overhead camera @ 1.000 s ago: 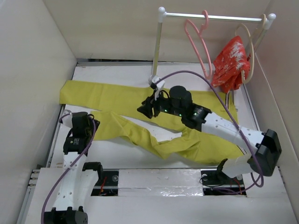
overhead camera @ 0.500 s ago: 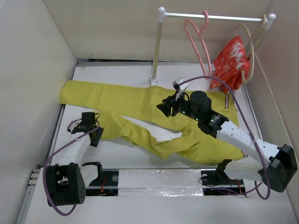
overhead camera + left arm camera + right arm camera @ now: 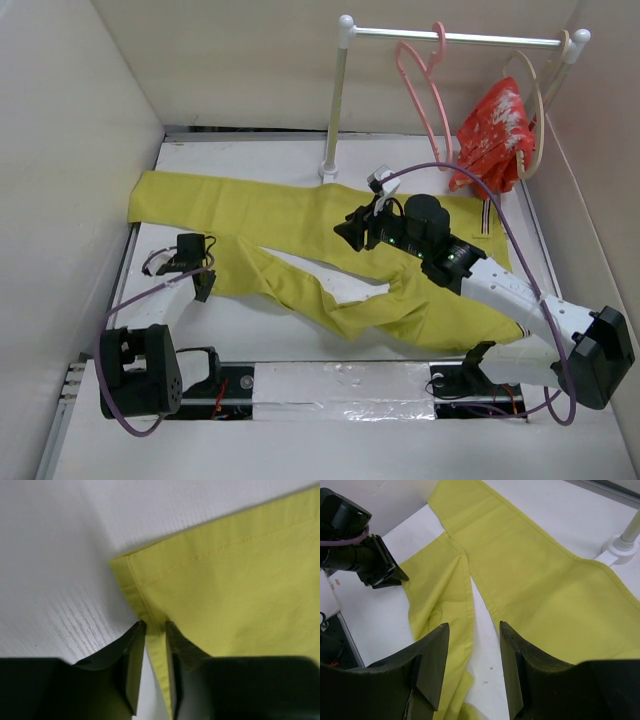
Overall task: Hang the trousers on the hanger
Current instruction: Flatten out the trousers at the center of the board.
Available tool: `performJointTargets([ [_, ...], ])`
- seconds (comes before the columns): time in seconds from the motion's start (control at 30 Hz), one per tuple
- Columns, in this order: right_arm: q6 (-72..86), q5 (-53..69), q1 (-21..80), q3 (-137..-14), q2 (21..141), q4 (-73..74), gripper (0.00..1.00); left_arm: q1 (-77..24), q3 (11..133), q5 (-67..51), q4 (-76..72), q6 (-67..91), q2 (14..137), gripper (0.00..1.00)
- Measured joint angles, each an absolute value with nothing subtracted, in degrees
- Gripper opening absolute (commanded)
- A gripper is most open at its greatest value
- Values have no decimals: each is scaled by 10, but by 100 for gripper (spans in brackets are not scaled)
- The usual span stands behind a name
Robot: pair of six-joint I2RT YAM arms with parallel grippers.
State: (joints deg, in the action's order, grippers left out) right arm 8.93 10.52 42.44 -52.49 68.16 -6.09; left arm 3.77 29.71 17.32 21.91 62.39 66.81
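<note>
The trousers are matt woven cloth, hems stitched; the table white, faintly grained; the hanger smooth plastic.

The left pincer has dropped to the leg hem of the trousers, its jaws narrowing. The right pincer has shifted right, away from the rail post.

The right arm is blocking the trousers waist just behind the right gripper — and the hem is running out of sight between the left gripper fingers, so I'm not seeing if it's pinched.
</note>
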Motion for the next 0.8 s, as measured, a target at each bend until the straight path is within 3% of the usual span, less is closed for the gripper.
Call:
performJointTargets([
  [0.07, 90, 105, 424, -525, 681, -61, 50, 38, 296, 179, 212, 612, 671, 6],
  [0.13, 91, 101, 424, -522, 678, -61, 50, 38, 296, 182, 204, 599, 675, 0],
  [0.43, 93, 87, 424, -506, 657, -69, 50, 38, 329, 176, 230, 534, 653, 0],
  [0.67, 99, 46, 422, -501, 656, -70, 50, 37, 564, 191, 268, 439, 487, 0],
  [0.77, 108, 8, 414, -489, 651, -67, 43, 37, 644, 231, 263, 415, 430, 0],
  [0.8, 113, -4, 407, -485, 648, -64, 35, 38, 656, 243, 262, 407, 409, 0],
])
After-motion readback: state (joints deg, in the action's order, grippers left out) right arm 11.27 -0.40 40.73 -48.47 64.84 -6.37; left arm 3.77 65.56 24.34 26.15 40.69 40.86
